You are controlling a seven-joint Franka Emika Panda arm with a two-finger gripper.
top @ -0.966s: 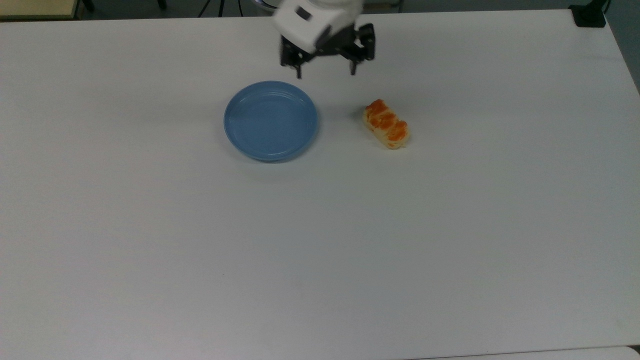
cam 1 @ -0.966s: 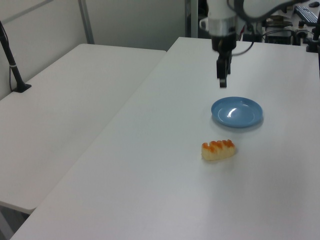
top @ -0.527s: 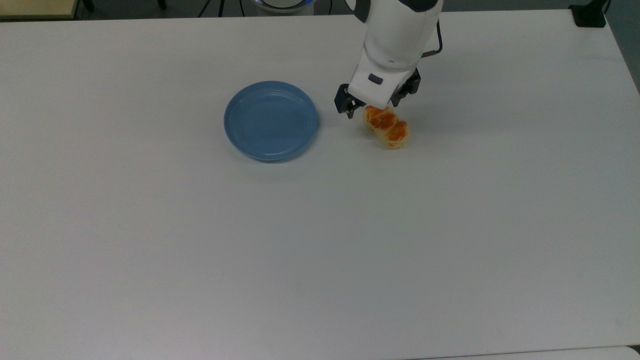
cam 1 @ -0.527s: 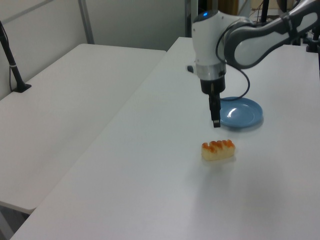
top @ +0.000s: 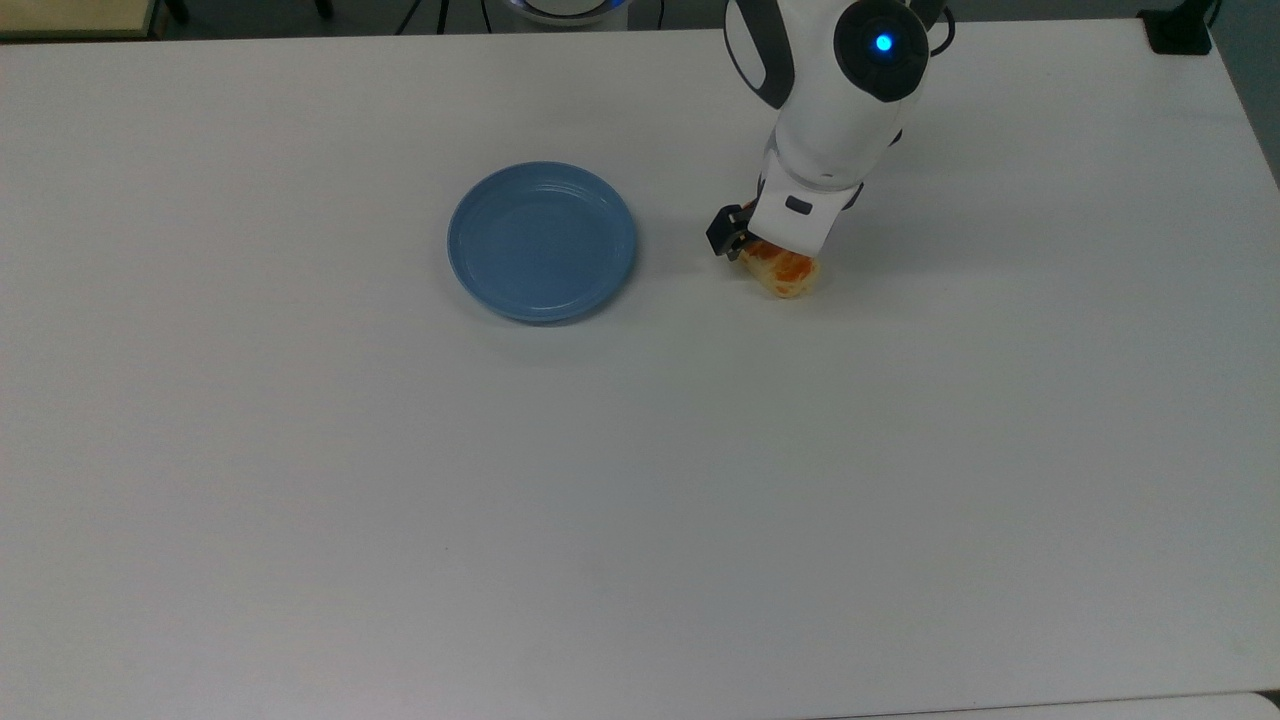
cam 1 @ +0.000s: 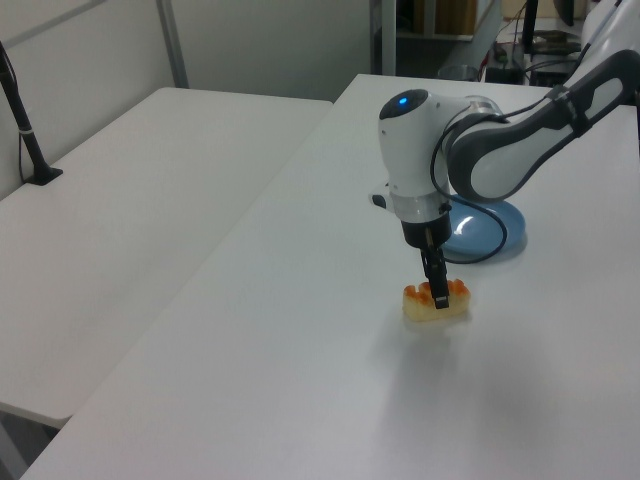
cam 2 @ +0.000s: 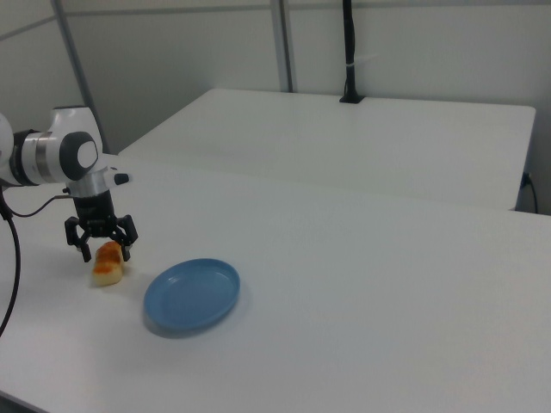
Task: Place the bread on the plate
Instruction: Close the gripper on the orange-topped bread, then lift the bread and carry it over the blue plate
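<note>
1. Over the bread (top: 790, 273), the gripper (cam 2: 102, 250) has come down from its place near the table's far edge in the top view a second ago; half a second ago it was hanging just above the bun, and now its fingers reach down either side of it.

2. In the right view the jaws stand apart, one on each side of the bread, so they are open and straddling it, not yet clamped.

3. The bread lies on the table (top: 640, 500) where it lay before, and the plate (top: 541, 241) has not moved either; it sits bare, well apart from the bun, toward the top view's left.

4. That puts the task at the moment of the grasp, I judge: closing, lifting and carrying across are all still to do.

5. In the top view the arm's white wrist covers most of the bread, leaving its near end showing.

6. In the left view the fingers line up one behind the other, so whether they touch the bun's sides is probably not decidable there.
</note>
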